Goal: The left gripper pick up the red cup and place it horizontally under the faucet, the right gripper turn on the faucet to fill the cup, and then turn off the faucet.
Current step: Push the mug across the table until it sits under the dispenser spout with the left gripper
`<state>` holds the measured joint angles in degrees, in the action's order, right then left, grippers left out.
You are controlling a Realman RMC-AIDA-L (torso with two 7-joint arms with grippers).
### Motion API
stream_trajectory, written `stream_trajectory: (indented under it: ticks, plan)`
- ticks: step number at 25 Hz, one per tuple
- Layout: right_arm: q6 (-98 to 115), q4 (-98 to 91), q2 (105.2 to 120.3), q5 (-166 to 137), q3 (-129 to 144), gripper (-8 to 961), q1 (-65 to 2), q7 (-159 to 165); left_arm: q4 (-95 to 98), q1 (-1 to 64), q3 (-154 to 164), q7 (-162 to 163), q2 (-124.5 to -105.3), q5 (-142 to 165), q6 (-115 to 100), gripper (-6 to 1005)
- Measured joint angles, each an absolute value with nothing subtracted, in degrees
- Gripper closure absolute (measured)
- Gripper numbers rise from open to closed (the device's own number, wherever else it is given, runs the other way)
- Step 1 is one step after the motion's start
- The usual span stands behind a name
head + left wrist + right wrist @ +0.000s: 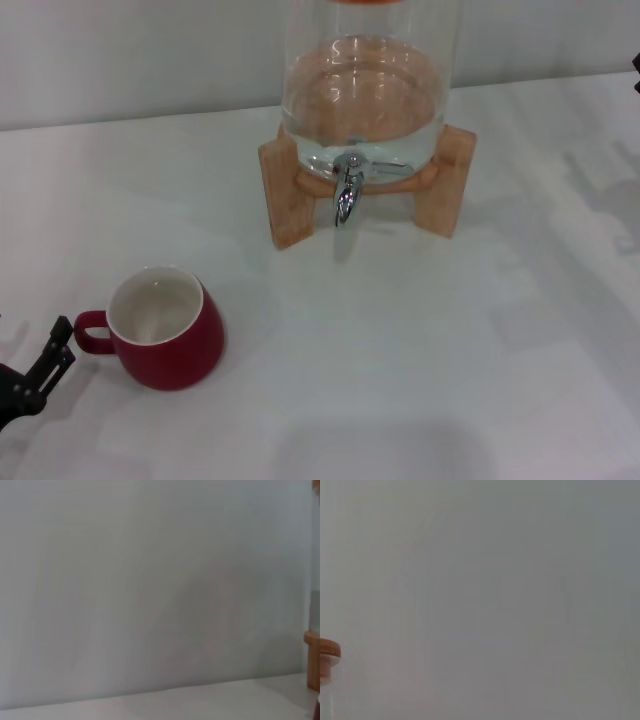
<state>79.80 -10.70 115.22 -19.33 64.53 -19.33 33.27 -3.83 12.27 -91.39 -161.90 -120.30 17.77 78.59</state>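
Note:
The red cup [165,335] stands upright on the white table at the front left, white inside showing, its loop handle pointing left. My left gripper [50,365] pokes in from the front left corner, fingers open and empty, tips just short of the handle. A red sliver of the cup [318,707] shows in the left wrist view. The chrome faucet [346,192] hangs spout-down from the clear glass dispenser [365,90], well behind and to the right of the cup. The right gripper's tip just shows at the right edge, towards the back.
The dispenser holds water and sits on a wooden stand [285,190] at the table's back centre; a stand leg [312,660] shows in the left wrist view. Its wooden lid [327,652] shows in the right wrist view. A grey wall runs behind.

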Motion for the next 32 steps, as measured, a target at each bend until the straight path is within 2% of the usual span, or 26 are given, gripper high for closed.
stream_trajectory:
  ticks: [22,32]
  plan:
    - [79.5,-10.9,115.2,-19.3,64.8,120,-19.4,33.2,-3.9,8.5,-91.4,-161.9,-120.29,17.8,80.3,128]
    - [79.8,-10.7,115.23,-19.3,65.3,120,-19.8,33.1,-4.0,8.8,-90.1,-161.9,-120.23,18.4,80.3,129]
